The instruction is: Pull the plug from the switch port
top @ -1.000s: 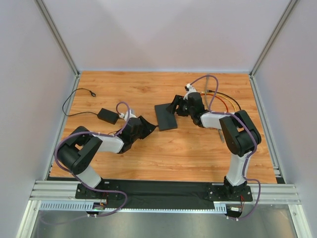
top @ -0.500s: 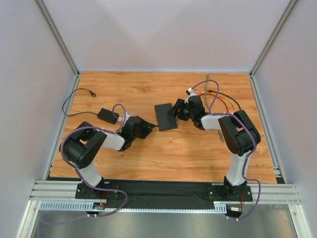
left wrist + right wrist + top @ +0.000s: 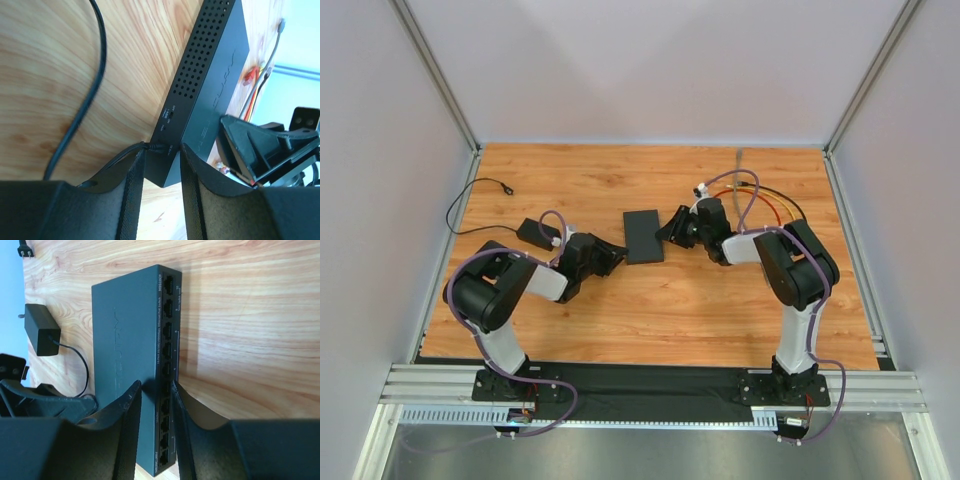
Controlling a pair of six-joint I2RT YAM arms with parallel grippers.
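Shifted leftward and squared up since a second ago, the switch (image 3: 643, 236) lies mid-desk (image 3: 650, 320). Nearest, the left gripper (image 3: 161, 154) stands partly open, its fingers either side of the plug (image 3: 158, 148), which is seated in the switch's end, and holding nothing. Beyond, the right gripper (image 3: 156, 386) appears to pinch the switch's socket edge, jaws narrow. Farther left sits the power brick (image 3: 42, 330); coloured cables (image 3: 775, 205) lie behind.

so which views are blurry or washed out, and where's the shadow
top external: even soft light, sharp, no glare on the flat matte black switch box; left wrist: left pincer blurred up close, far background blown out pale; right wrist: right pincer soft and dark, switch box shadow on the wooden table beside its sockets.
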